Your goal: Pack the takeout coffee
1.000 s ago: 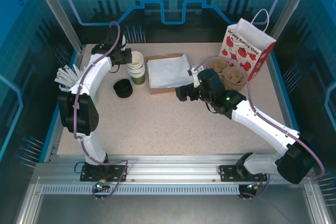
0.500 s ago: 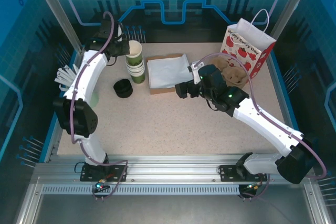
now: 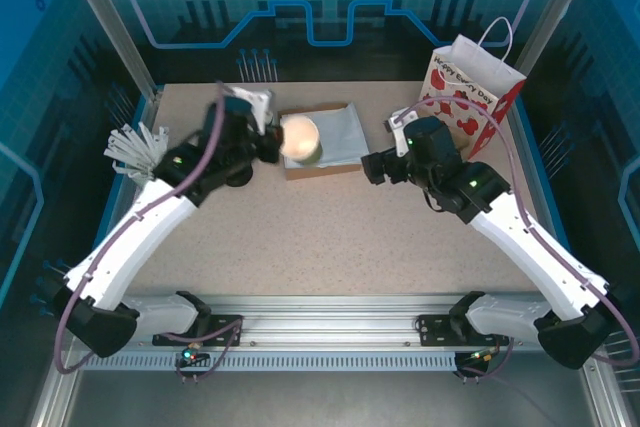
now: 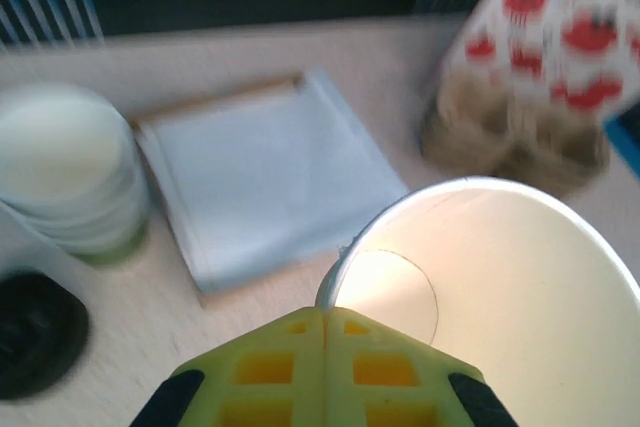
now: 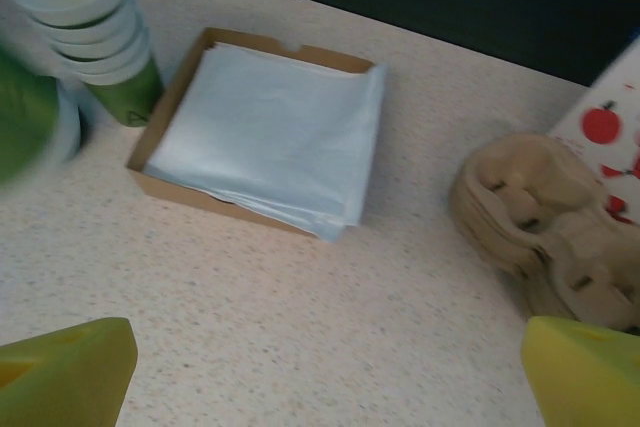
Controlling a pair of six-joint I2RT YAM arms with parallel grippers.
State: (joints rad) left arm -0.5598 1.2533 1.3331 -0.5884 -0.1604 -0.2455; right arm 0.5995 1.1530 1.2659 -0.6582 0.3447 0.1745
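The left hand [image 4: 325,332] is clamped on the rim of the cup [image 4: 500,277]. In the top view the cup is tilted at upper centre, overlapping the left part of the napkin box [image 3: 335,132], and it shows its white inside. The black lid [image 4: 35,332] lies on the bench [image 3: 330,237] near the cup stack [image 4: 65,172]. The right hand [image 3: 372,165] has its fingers wide apart and holds nothing.

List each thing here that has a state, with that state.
Dark green paper cup: lidless, gripped at its rim.
Round black plastic lid: off the cup, lying flat.
Left jaws: shut on the cup.
Right jaws: open, empty.
White apple-print paper bag: standing upright.
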